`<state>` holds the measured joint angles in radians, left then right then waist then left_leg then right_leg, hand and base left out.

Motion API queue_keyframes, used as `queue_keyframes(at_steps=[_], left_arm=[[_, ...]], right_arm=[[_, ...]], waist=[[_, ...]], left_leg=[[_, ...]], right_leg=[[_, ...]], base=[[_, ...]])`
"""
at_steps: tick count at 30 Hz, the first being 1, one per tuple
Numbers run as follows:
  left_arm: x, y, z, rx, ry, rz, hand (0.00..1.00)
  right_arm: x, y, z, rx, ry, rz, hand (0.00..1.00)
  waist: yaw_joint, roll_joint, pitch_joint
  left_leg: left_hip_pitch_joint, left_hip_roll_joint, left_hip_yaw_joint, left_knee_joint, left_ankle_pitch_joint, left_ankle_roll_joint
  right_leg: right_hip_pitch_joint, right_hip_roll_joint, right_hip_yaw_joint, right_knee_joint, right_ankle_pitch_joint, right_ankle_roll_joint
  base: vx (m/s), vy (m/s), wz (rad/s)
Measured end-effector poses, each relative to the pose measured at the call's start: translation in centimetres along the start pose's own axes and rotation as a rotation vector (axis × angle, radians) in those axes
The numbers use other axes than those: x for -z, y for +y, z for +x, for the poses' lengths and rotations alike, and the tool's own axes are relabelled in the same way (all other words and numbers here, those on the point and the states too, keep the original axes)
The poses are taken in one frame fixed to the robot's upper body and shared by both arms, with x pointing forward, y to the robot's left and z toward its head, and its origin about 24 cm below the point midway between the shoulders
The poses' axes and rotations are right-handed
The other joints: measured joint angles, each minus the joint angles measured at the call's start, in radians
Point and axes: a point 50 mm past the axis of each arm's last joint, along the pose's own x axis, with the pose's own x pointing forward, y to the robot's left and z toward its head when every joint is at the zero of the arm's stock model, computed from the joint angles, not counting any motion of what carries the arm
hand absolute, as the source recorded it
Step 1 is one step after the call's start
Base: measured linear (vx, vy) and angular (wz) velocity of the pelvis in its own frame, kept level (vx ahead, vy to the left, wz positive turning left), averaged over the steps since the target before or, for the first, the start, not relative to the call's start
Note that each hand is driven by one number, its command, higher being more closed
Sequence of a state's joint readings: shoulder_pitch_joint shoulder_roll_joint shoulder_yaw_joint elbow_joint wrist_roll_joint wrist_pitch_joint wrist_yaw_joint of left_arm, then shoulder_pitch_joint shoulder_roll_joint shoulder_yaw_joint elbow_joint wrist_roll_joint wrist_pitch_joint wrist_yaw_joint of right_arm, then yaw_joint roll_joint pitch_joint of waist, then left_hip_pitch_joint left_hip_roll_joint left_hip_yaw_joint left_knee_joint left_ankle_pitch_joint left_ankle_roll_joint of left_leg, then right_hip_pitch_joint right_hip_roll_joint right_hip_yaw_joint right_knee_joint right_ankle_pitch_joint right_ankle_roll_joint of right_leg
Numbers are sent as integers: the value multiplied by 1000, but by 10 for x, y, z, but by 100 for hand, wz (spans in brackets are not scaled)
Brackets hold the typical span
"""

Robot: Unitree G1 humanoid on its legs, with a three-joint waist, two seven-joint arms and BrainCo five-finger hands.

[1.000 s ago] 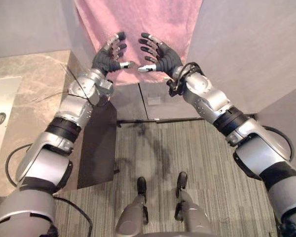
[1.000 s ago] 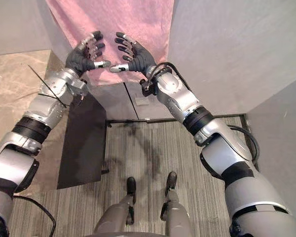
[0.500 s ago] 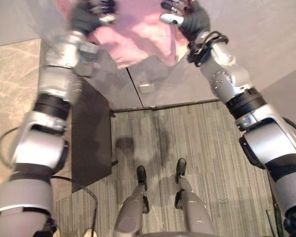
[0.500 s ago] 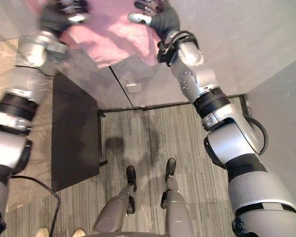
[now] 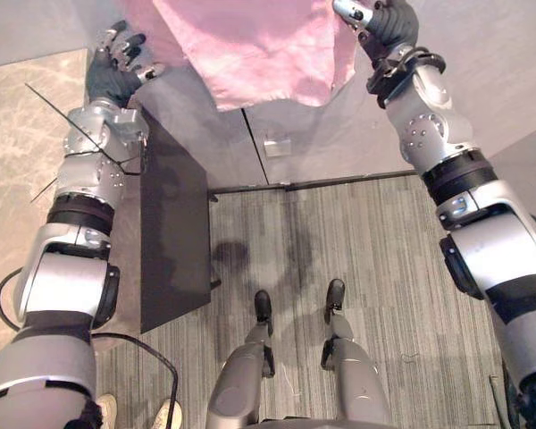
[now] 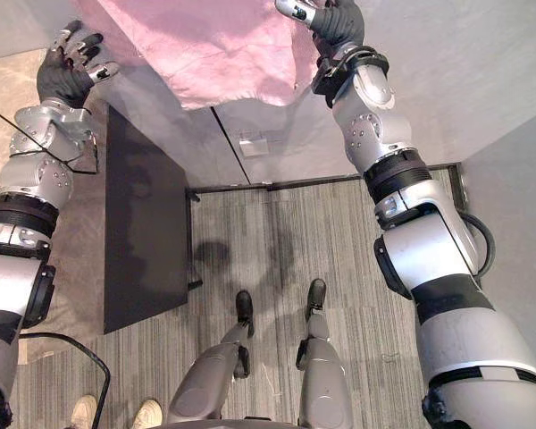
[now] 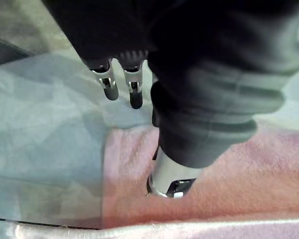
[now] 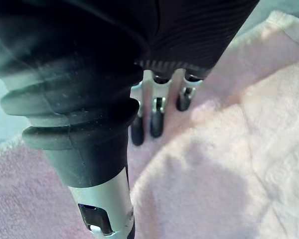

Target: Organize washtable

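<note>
A pink towel [image 5: 259, 54] hung flat on the grey wall [image 5: 482, 63], high up in front of the robot. Its bottom edge was wavy.

The left hand [image 5: 114, 71] was up by the towel's left edge, just beside it. Its fingers [image 7: 109, 84] were straight and apart, and they pointed at the bare wall. Its thumb [image 7: 172, 174] stuck out over the pink cloth. This hand held nothing. I could not tell if it touched the towel.

The right hand [image 5: 389, 20] was up at the towel's right edge. Its fingers [image 8: 157, 117] were straight too, with their dark tips right at the cloth. Its thumb [image 8: 107, 204] was out straight. It was not curled round the towel.

The two hands were well apart, with the towel between them.

A brown stone counter [image 5: 18, 179] was on the robot's left, with a dark side panel [image 5: 174, 241] below it. A small plate [image 5: 275, 146] sat on the wall under the towel. The floor [image 5: 384, 268] was grey and stripy. A person's shoes [image 5: 165, 416] showed low down on the left.
</note>
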<state>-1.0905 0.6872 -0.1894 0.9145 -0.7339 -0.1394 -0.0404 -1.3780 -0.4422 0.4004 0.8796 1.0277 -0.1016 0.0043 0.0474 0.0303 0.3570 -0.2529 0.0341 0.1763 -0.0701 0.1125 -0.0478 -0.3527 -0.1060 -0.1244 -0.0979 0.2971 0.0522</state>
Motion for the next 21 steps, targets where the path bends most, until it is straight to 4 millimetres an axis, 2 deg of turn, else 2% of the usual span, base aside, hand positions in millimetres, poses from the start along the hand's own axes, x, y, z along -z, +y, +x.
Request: queue_keyframes(at_steps=[3, 7, 9, 10, 12, 13, 15, 18, 20, 21], left_arm=[[8, 16, -7, -47, 18, -10, 0], [10, 42, -17, -118, 22, -3, 0], [8, 68, -27, -191, 16, -10, 0], [8, 71, -29, -194, 11, -13, 0], [12, 80, -36, -215, 13, -23, 0], [13, 83, -39, -221, 11, -27, 0], [18, 96, -51, -253, 13, -34, 0], [25, 107, -65, -281, 24, -31, 0], [34, 115, -77, -297, 51, 1, 0], [43, 119, -86, -302, 87, 24, 0]], right_arm=[[6, -11, -7, 27, 1, 31, 0], [32, -65, -41, 187, 10, 131, 0], [55, -113, -80, 365, 30, 200, 0], [61, -126, -93, 418, 29, 217, 0], [77, -168, -143, 612, 16, 272, 0], [79, -175, -154, 647, 12, 278, 0], [82, -197, -196, 759, -35, 309, 0], [89, -209, -234, 867, -76, 337, 0], [101, -216, -270, 975, -85, 368, 0], [109, -218, -295, 1049, -87, 382, 0]], waist=[[-9, 0, 0], [-20, -6, 3], [-35, -20, 10], [-37, -24, 10], [-47, -32, 8], [-53, -34, 8], [-65, -40, 6], [-75, -52, -4], [-85, -69, -29], [-89, -75, -58]], left_leg=[[5, 1, 4, 1, -2, -2], [13, 2, 9, 1, 2, 3], [35, 2, 17, 1, 1, 3], [41, 2, 19, 1, 0, 4], [63, 4, 22, 0, -5, 2], [67, 5, 22, 0, -7, 0], [89, 18, 28, -1, -14, -5], [118, 29, 31, 0, -25, -16], [144, 45, 29, 1, -34, -26], [158, 55, 29, 1, -41, -32]], right_leg=[[0, 4, 20, 0, 0, 0], [5, 6, 28, 0, -4, -2], [23, 7, 39, 0, -18, -3], [28, 9, 42, 0, -24, -1], [48, 15, 42, 0, -37, -1], [53, 16, 41, 0, -42, -2], [71, 21, 41, 0, -46, -5], [98, 36, 40, -1, -61, -10], [124, 52, 36, -1, -70, -20], [139, 62, 32, -1, -77, -28]], base=[[21, 10, -10], [26, 8, -6], [31, 13, -11], [50, 12, -10], [60, 6, -7], [61, 0, -8], [59, -8, -12], [70, -14, -9], [89, -36, -3], [89, -26, -2]])
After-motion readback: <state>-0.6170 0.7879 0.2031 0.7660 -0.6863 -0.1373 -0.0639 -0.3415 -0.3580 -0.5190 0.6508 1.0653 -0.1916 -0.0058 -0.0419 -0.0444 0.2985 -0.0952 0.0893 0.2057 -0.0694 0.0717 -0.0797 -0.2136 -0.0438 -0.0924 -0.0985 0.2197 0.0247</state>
